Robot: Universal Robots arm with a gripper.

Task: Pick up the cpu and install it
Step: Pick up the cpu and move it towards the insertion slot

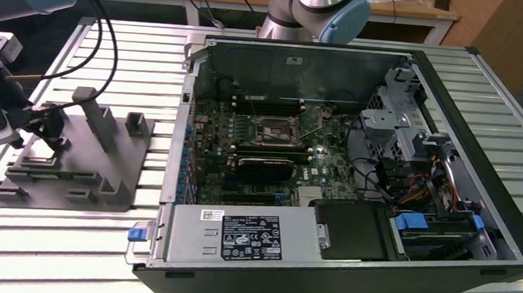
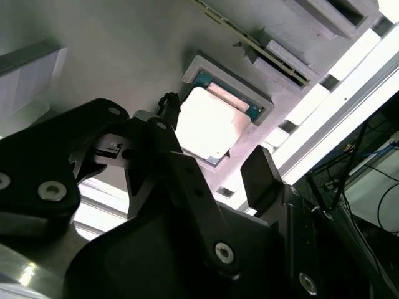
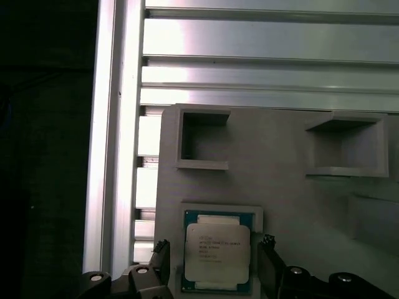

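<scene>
While your gripper is hanging over the cpu, its jaws are standing spread. One finger is sitting on each side of the chip, and neither is pinching it. The cpu is lying flat, silver top up, in a shallow square pocket near one edge of the grey block. In the second wrist view you are seeing the same hold-off: the gripper is straddling the cpu in its pocket. Whether the fingertips are touching the block, I cannot tell. Under the block, the slatted table is showing in bright strips. In the exterior view the gripper is sitting low over the block at the exterior view's left. The open case is lying well apart at the exterior view's right, its board facing up.
</scene>
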